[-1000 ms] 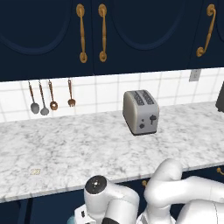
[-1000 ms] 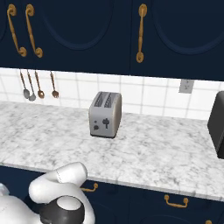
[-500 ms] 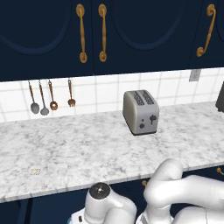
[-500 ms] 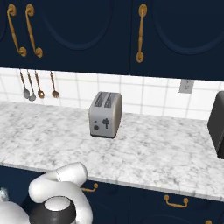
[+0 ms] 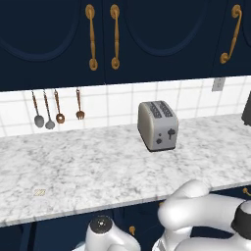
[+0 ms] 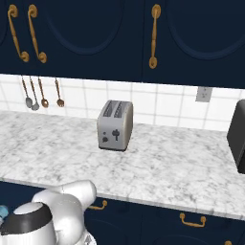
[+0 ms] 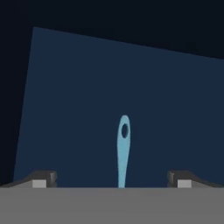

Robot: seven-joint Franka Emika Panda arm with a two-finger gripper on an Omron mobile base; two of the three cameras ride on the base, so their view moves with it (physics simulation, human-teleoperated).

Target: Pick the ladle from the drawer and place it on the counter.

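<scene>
Ladle (image 7: 124, 148) btwn spread pincer (image 7: 112, 178) tips, in drawer (image 7: 78, 109).

Arm folded low, claw (image 7: 112, 178) spread wide (fingertips far apart).

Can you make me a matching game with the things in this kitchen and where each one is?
Things:
1. ladle
2. toaster
3. wooden fork
4. hand

Places or states:
A. hanging on the tiled wall
B. open, one finger on each side of the light-blue handle
C. lying on the dark blue floor of the drawer
D. standing on the marbled counter

Pairs: 1-C, 2-D, 3-A, 4-B
</scene>
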